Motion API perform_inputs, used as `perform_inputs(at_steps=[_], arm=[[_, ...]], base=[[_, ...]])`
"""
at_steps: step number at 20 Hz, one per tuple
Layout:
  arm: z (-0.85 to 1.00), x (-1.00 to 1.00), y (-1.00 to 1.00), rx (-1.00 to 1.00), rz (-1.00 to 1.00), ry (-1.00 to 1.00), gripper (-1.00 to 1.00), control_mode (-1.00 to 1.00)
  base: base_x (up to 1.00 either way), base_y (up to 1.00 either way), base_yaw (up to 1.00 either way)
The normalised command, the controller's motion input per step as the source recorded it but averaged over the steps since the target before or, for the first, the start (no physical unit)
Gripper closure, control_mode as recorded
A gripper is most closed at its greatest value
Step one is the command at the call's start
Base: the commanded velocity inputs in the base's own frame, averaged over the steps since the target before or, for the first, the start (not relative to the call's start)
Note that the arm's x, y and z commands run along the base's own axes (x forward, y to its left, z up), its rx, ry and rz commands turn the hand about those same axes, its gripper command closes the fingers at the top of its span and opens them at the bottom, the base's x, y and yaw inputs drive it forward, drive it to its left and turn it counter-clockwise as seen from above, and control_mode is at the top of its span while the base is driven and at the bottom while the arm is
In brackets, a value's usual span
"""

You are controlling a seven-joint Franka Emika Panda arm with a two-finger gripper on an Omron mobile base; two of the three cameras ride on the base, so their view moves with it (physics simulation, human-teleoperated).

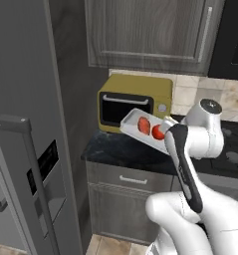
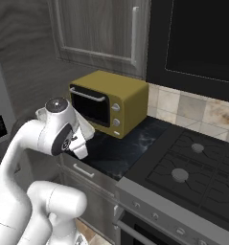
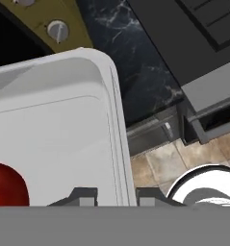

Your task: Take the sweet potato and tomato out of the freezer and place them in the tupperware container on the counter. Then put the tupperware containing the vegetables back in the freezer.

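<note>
The tupperware container (image 1: 135, 121) is lifted off the table (image 1: 115, 149), tilted, in front of the mustard-yellow microwave (image 1: 135, 102). Inside it, the sweet potato (image 1: 144, 125) lies at 10 o'clock of the tomato (image 1: 158, 132), just beside it. The tray looks stiff, light and smooth; its loose load could roll, so it likely wants levelling. The end effector (image 3: 116, 198) is clamped on the tray's rim near a corner, which the hand view shows. The freezer (image 1: 26, 124) stands at 9 o'clock, door open.
</note>
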Motion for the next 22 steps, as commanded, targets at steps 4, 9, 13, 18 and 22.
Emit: perform_inputs(at_steps=[4, 9, 13, 18, 22], arm=[[0.69, -0.98, -0.01, 0.0, -0.01, -0.05, 1.0, -1.0], [0.73, -0.63, 0.0, 0.0, -0.02, 0.0, 1.0, -1.0], [0.54, -0.46, 0.0, 0.0, -0.02, 0.03, 1.0, -1.0], [0.46, -0.44, 0.0, 0.0, -0.02, 0.12, 1.0, -1.0], [0.41, -0.81, 0.0, 0.0, 0.0, 0.04, 1.0, -1.0]], base=[[0.0, 0.0, 0.0], [0.0, 0.0, 0.0], [0.0, 0.0, 0.0], [0.0, 0.0, 0.0], [0.0, 0.0, 0.0]])
